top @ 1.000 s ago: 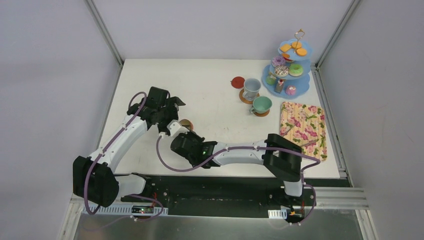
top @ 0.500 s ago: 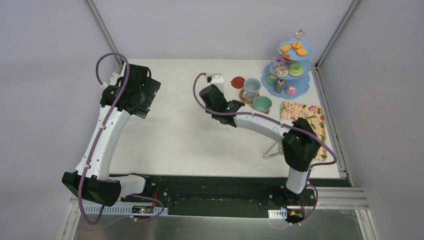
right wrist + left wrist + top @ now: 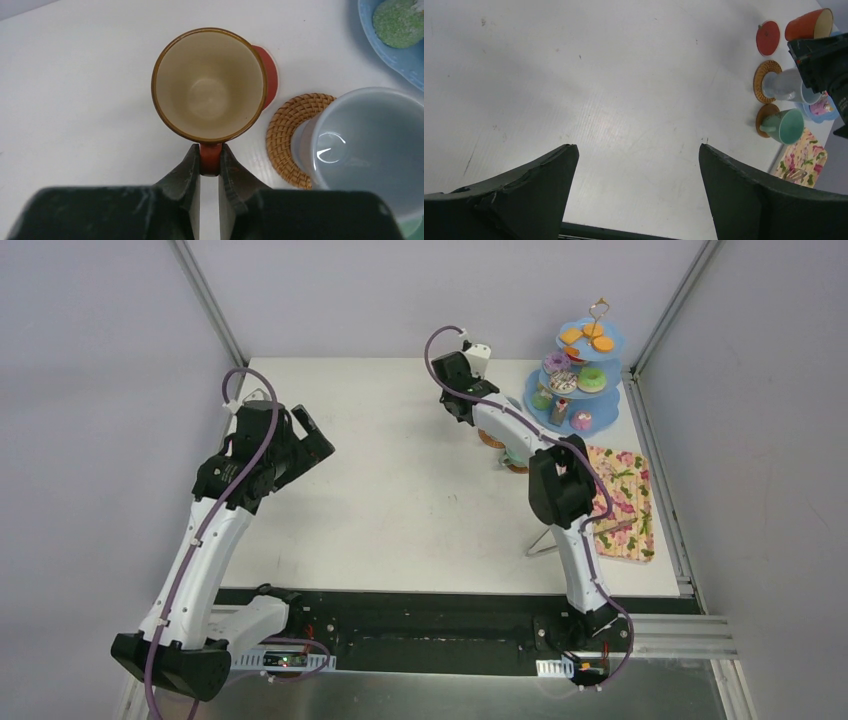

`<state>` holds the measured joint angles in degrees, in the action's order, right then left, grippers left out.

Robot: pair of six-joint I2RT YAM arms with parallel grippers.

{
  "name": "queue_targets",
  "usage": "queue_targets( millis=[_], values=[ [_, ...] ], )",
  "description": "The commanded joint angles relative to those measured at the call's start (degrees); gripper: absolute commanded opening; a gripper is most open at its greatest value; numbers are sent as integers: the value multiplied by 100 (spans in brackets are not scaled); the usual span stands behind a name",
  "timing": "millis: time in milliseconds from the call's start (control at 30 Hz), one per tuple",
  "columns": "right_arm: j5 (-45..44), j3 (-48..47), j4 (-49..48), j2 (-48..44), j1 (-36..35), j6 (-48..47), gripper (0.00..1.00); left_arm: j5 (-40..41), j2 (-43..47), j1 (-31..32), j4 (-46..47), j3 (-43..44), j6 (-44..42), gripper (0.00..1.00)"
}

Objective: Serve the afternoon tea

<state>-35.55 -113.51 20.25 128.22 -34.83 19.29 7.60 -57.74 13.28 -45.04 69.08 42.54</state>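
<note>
My right gripper is shut on the handle of the orange cup and holds it over the red coaster, which peeks out on the cup's right. In the top view the right gripper hides both. The grey-blue cup stands on a wicker coaster. The mint cup stands on another wicker coaster. The light-blue stand holds donuts and biscuits. My left gripper is open and empty, raised over the table's left side.
The floral tray lies at the right edge, with the metal tongs at its near left corner. The right arm stretches over the cups toward the back. Frame posts stand at the table's back corners.
My right arm has carried the orange cup from the near left-centre to the back right, over the red coaster. My left arm has drawn back to the left, open.
</note>
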Motion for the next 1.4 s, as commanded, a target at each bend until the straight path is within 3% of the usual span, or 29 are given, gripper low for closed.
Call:
queue_targets(
  millis=[0,367,1100,1367],
  values=[
    [-177,-690,82,319,152,-36,0,-258,-68,8,199,173,-538,95],
    [-410,-1577,471,1095,364,-47,0,-377,-268,8,206,220,-619,95],
    [-481,-1246,535,1256,525,95,0,-379,-501,8,371,270,-566,96],
    [-900,-1526,1133,1428,446,728,0,-424,-534,8,428,235,-539,96]
  ],
)
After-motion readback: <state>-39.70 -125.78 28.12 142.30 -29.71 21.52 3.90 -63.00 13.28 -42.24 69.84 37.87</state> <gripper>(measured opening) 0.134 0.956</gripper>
